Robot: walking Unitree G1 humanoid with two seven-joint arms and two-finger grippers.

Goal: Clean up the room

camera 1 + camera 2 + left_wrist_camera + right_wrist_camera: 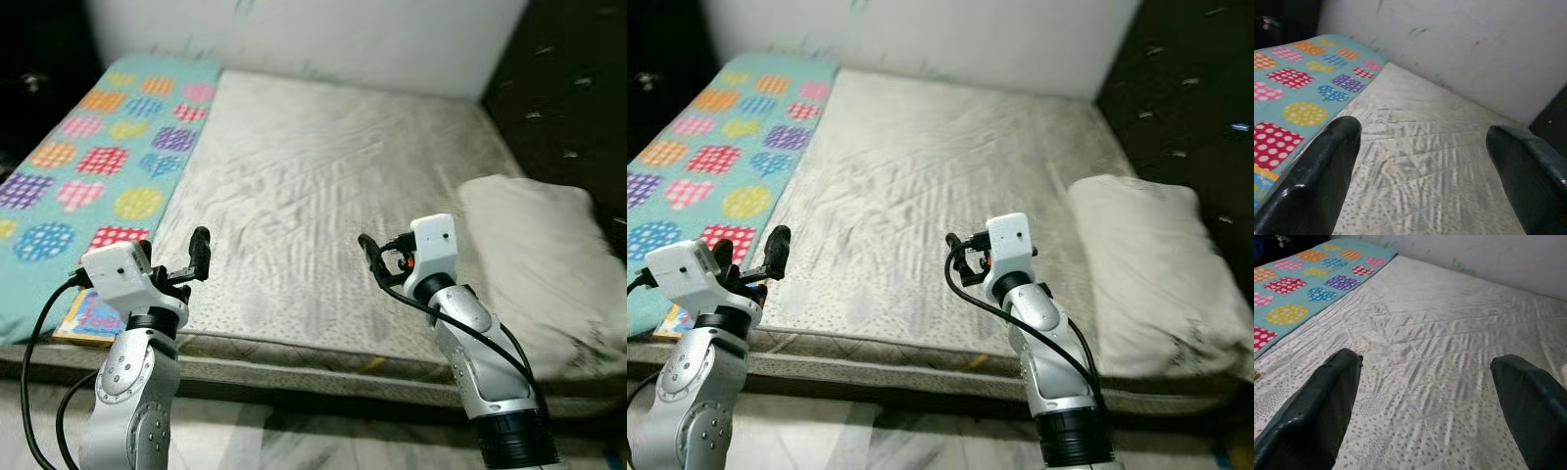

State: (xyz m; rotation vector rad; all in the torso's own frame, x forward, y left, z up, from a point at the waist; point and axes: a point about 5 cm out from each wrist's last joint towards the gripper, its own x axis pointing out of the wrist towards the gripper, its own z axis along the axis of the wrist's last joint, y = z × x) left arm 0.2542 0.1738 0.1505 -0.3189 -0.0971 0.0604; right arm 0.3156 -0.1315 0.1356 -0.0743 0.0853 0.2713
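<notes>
We hover over the bed (pixel 313 196) with left gripper (pixel 1422 161) and right gripper (pixel 1425 401), jaws apart, empty. Tidying seems barely begun: the pillow (pixel 539 264) lies askew at the bed's right edge, the patterned blanket (pixel 88 166) along its left.

bed: wide mattress (pixel 323 196) under a wrinkled off-white speckled sheet
left side: turquoise blanket with colourful polka-dot patches (pixel 93 166), laid flat along the edge
right side: white pillow (pixel 544 264), near the front corner
front-left corner: colourful flat book (pixel 86 318), on the blanket
</notes>
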